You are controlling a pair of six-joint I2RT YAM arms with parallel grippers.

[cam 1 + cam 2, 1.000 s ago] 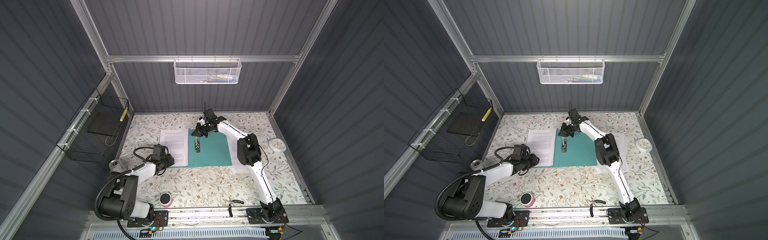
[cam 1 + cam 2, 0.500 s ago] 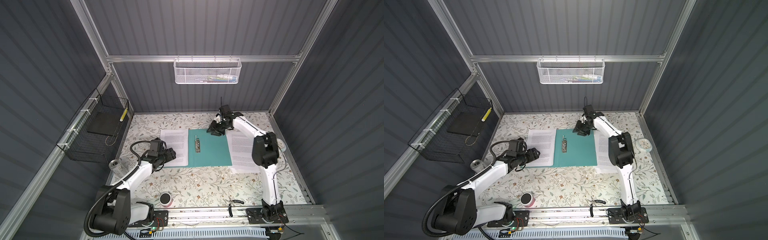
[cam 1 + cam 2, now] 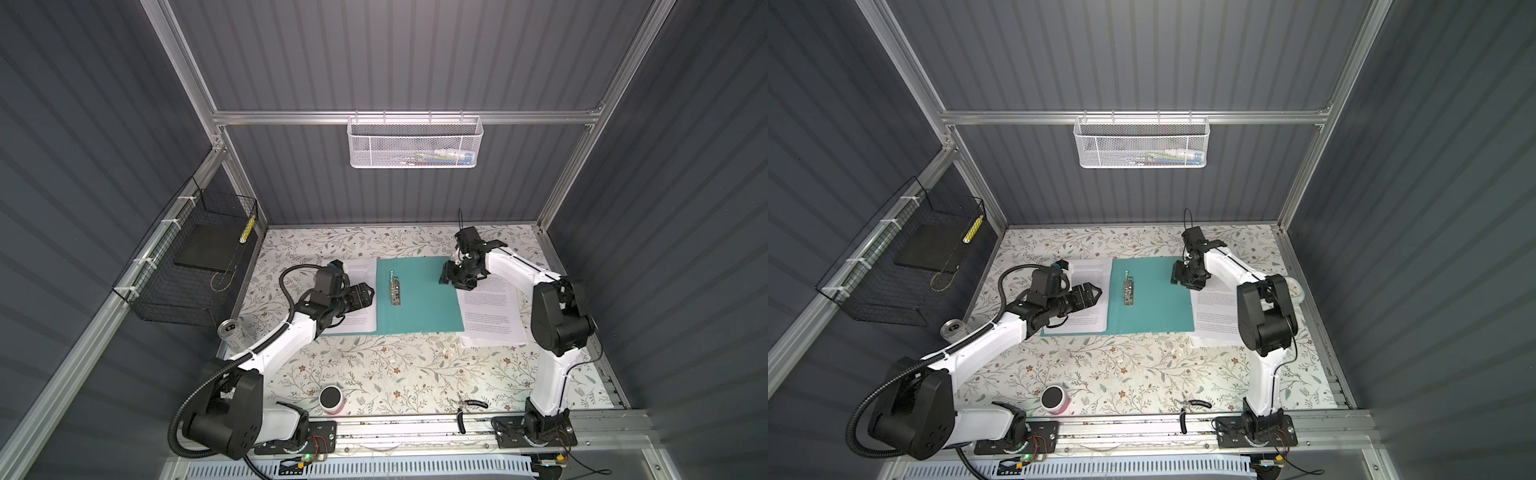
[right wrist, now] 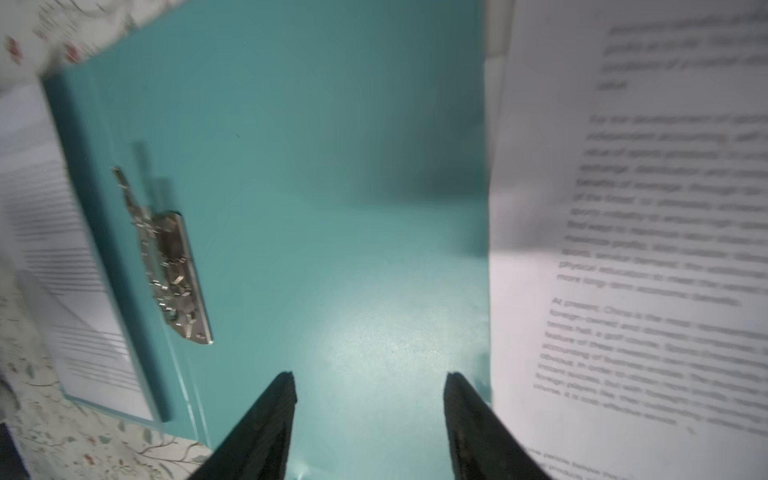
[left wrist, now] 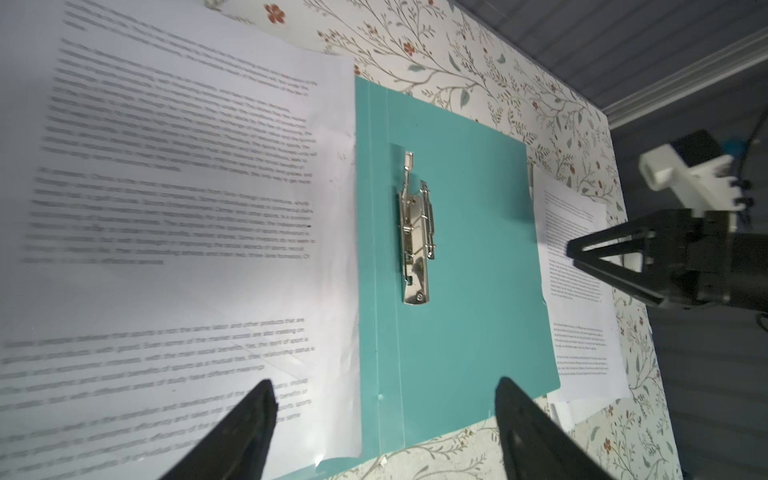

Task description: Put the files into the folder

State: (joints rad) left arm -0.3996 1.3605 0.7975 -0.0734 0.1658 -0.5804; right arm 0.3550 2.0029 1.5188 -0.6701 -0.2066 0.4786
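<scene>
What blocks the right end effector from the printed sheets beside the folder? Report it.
Nothing visible. The open right end effector hangs over the flat teal-green folder, right beside the white printed paper sheets; only the silver metal clip lies farther off.

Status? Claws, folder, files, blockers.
Both open, empty: left claw, right claw. Folder lies open, flat. Files either side of clip, none clipped. Nothing in the way.

robot lab cell, aluminium frame (image 3: 399, 117), grey panels (image 3: 374, 54)
</scene>
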